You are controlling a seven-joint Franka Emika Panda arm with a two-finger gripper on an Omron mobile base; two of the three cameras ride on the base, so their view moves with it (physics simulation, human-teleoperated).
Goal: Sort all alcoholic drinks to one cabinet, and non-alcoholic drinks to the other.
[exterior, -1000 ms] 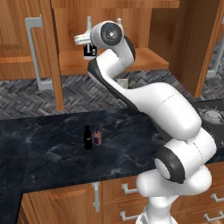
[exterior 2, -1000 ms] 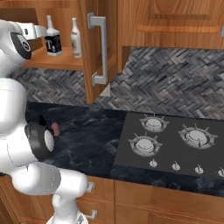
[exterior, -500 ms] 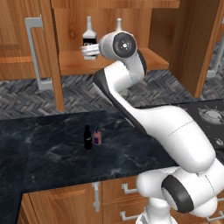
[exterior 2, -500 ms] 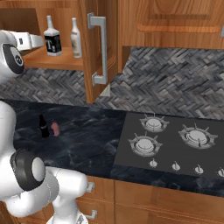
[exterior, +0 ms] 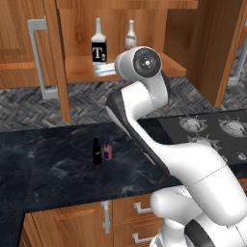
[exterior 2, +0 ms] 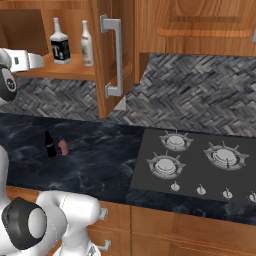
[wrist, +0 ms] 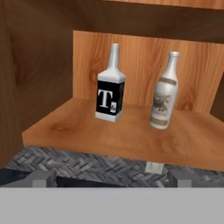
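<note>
Both alcoholic drinks stand upright on the open cabinet's shelf (wrist: pixel 131 140): a square white bottle (wrist: pixel 110 94) (exterior: pixel 98 48) (exterior 2: pixel 60 44) with a black "T" label, and to its right a slim cream-white bottle (wrist: pixel 165 96) (exterior: pixel 130 34) (exterior 2: pixel 87 44). My gripper (wrist: pixel 110 178) (exterior: pixel 102 72) hangs open in front of the shelf's edge and slightly below it, with nothing between its fingers. The non-alcoholic drinks stand side by side on the dark counter: a small black bottle (exterior: pixel 97 151) (exterior 2: pixel 49 144) and a shorter pink one (exterior: pixel 107 152) (exterior 2: pixel 62 146).
The cabinet door (exterior 2: pixel 112 55) with its metal handle stands swung out to the right of the shelf. A gas hob (exterior 2: pixel 200 160) lies in the counter on the right. Closed cabinets with handles (exterior: pixel 38 58) flank the open one. Drawers (exterior: pixel 140 212) sit under the counter.
My hand has drawn back and down from the shelf, open all the while. Both tall bottles stay on the shelf, and the small bottles on the counter have not moved.
</note>
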